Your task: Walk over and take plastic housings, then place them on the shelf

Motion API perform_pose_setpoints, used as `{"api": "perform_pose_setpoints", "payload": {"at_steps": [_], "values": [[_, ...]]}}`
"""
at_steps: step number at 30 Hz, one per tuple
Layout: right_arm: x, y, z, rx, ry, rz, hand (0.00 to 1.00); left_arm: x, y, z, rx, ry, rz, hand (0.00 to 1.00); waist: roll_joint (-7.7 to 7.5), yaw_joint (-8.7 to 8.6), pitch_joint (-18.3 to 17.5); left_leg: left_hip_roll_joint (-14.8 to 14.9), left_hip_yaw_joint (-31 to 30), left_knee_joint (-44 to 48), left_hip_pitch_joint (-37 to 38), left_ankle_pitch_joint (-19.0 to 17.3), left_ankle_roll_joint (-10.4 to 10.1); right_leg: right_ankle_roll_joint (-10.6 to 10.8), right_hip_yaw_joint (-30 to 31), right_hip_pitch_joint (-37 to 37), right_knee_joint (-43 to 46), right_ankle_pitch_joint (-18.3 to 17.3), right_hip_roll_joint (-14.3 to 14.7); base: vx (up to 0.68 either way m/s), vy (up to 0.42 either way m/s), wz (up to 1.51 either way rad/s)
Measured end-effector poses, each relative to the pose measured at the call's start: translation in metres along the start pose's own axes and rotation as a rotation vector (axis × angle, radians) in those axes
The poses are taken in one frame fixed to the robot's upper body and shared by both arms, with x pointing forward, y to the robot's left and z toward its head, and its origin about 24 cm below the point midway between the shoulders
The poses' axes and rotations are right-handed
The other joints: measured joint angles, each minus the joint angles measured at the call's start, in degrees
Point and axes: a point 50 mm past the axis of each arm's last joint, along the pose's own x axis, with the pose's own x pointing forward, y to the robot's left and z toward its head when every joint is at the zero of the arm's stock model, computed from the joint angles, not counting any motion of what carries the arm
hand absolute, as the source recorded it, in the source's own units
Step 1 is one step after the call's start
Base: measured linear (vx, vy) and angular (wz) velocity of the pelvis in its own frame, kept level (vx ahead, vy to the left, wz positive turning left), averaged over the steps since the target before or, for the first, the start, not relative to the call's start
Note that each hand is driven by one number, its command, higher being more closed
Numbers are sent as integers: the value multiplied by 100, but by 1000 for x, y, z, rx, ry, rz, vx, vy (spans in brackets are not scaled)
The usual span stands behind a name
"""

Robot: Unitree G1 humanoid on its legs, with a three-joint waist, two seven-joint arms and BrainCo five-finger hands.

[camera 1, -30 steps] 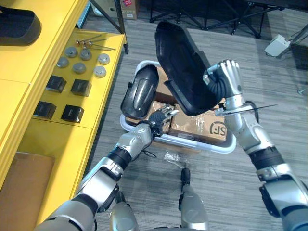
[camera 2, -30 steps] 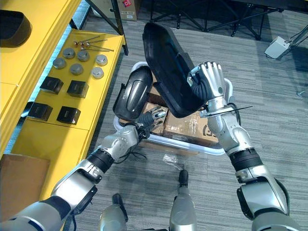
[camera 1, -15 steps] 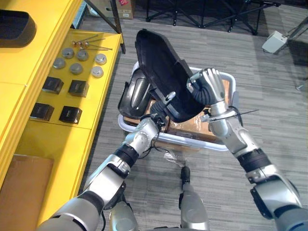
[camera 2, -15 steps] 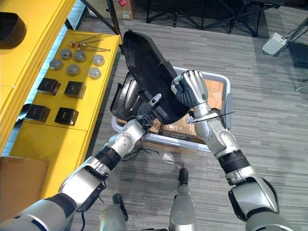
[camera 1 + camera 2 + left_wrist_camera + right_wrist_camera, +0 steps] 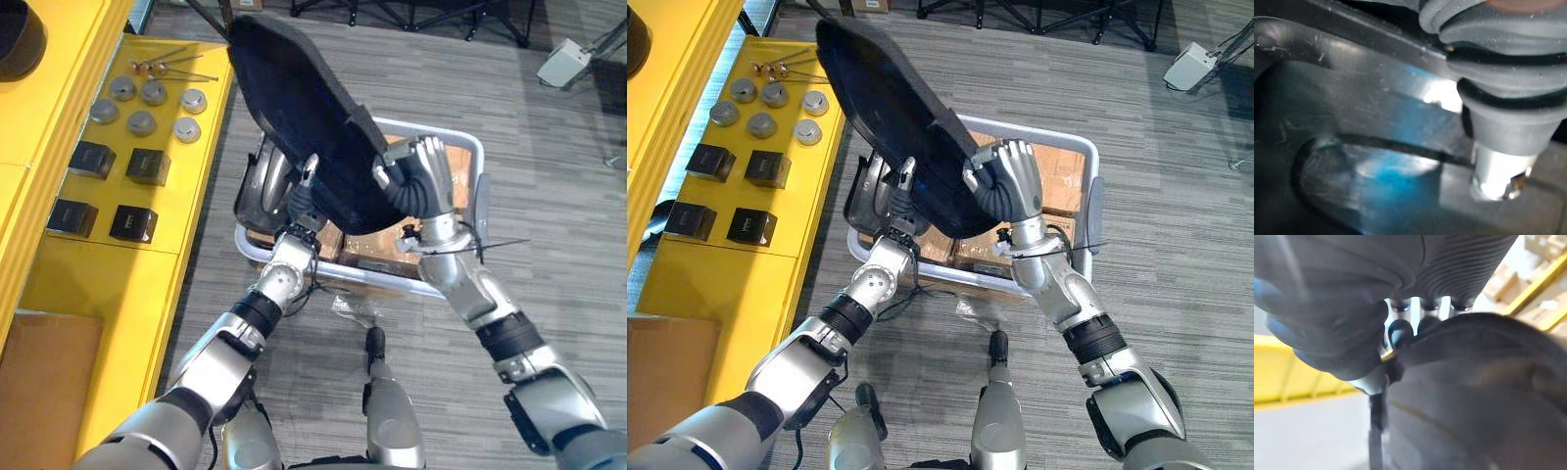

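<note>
Over the last second the large black housing has swung from standing over the cart to leaning out toward 10 o'clock, its far end now above the yellow shelf edge. The right hand stays clamped on its rim at 3 o'clock. The left hand has left the second housing, which still stands in the cart at 9 o'clock, and come up under the carried one; whether it has closed there I cannot tell, as its wrist view is too close. I judge the pick done and the carry begun. The shelf at 10 o'clock is crowded with grey discs, metal pins and black boxes. Bare yellow lies toward 8 o'clock, the likelier landing room.
</note>
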Motion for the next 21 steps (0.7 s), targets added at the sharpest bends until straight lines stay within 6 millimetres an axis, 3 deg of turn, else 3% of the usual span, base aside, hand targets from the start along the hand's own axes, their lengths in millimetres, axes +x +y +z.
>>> {"api": "perform_pose_setpoints", "payload": {"at_steps": [7,11,12,21], "values": [[-13,4,1,19,19,12,100,-11,11,-4,85,-11,-9,100,0,-7,0,-2,17,-18,36,2,2,2,12,16,1,-2,1,-1,2,0],[-31,11,0,53,66,43,100,-21,22,-4,201,-35,26,100,-1,11,-1,-8,103,-109,204,2,2,12,45,102,8,-38,1,-11,17,-6],[-33,11,-1,52,74,46,0,-22,21,-3,235,-46,34,100,-1,10,-1,-10,114,-117,206,2,3,12,54,102,7,-40,1,-6,14,-5],[-65,18,-13,51,255,78,0,-34,13,7,643,-133,117,100,12,24,-37,-26,122,-218,361,29,1,13,29,210,-21,-41,1,3,3,1]]}}
